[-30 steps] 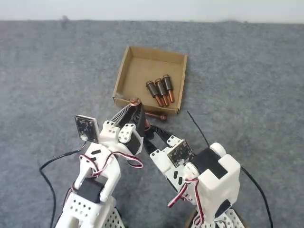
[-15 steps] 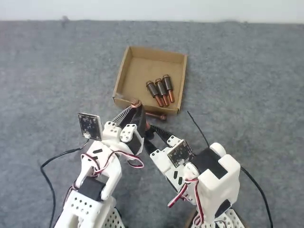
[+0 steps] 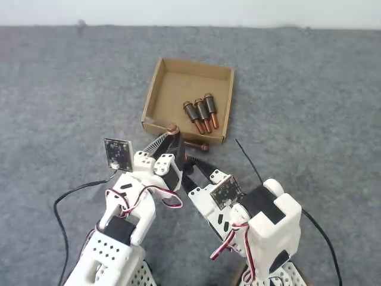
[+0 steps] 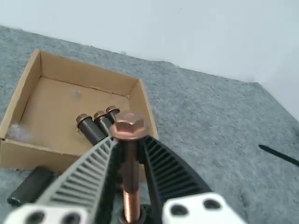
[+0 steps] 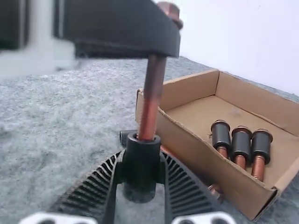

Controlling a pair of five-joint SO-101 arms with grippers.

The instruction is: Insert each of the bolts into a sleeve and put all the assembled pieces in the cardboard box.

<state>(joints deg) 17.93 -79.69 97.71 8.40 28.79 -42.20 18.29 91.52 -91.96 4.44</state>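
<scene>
The surface is a grey carpeted tabletop with a white wall along its far edge.

High view: the cardboard box (image 3: 175, 89) sits centrally, toward the far edge. It holds three assembled pieces (image 3: 201, 113). One loose bolt (image 3: 196, 145) lies just outside its near wall.

Left wrist view: the left gripper (image 4: 128, 143) pinches one held bolt (image 4: 128, 127) upright. One loose sleeve (image 4: 30, 184) lies beside the box's near wall.

Right wrist view: the right gripper (image 5: 140, 164) pinches one held sleeve (image 5: 140, 149), and the held bolt's tip is just entering its bore.

Step in hand: insertion. The next move calls for a straight push down with the axes kept aligned.
</scene>
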